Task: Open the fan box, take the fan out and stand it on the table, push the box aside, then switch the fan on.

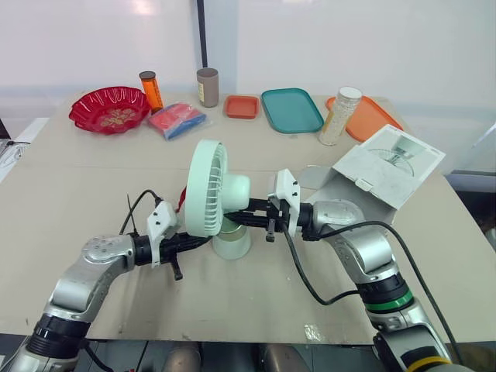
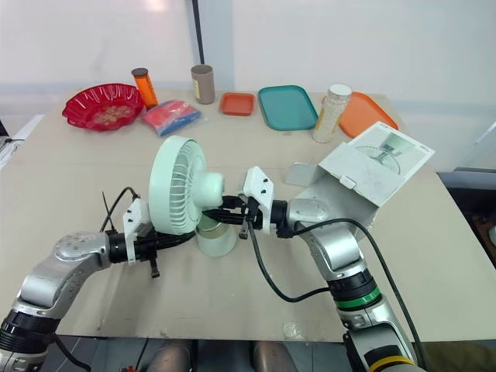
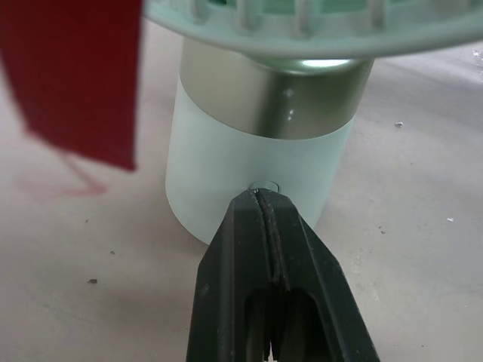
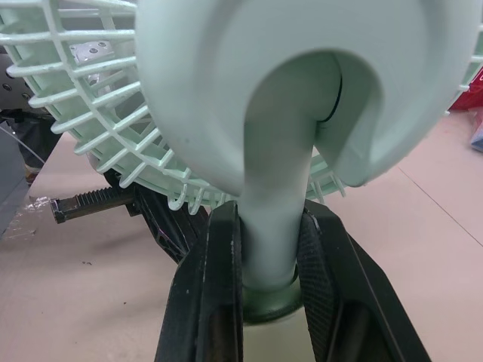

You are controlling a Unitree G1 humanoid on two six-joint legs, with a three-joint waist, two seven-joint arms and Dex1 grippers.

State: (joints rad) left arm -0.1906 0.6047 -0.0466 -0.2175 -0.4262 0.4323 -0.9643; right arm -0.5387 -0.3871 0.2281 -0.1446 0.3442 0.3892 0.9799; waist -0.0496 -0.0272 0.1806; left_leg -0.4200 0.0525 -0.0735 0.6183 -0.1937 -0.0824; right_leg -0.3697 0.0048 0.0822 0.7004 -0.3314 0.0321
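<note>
Item 1, right tool [image 4: 270, 256]: I log it clamped on the fan [image 1: 209, 190]. In its wrist view the two black fingers [image 4: 219, 271] press either side of the pale green neck, just above the base.

Item 2, left tool [image 3: 258, 204]: fingers together, holding nothing. The tip sits at a small round mark on the wall of the base [image 3: 226, 166]. I cannot tell whether it touches.

Item 3, fan: pale green, standing upright on its round base near the middle of the surface [image 1: 93, 178], between the two tools. Its long axis is vertical. The grille faces my robot's left and the motor housing its right.

Item 4, fan box [image 1: 380, 167]: white, open and tilted, with flaps raised. It is on the surface to the right of the fan, beyond the right arm. One panel carries a printed picture of a fan, and the lettering is too small to read.

View notes: the left wrist view shows a silver band above the base and a blurred red strip [image 3: 75, 75] that I cannot identify. The right wrist view shows the rear grille ribs.

Far edge, left to right:
- red bowl [image 1: 108, 108]
- orange bottle [image 1: 151, 89]
- red-and-blue packet [image 1: 177, 120]
- brown canister
- small orange tray [image 1: 241, 106]
- teal tray [image 1: 291, 110]
- clear jar [image 1: 339, 116]
- orange tray [image 1: 368, 116]
</note>
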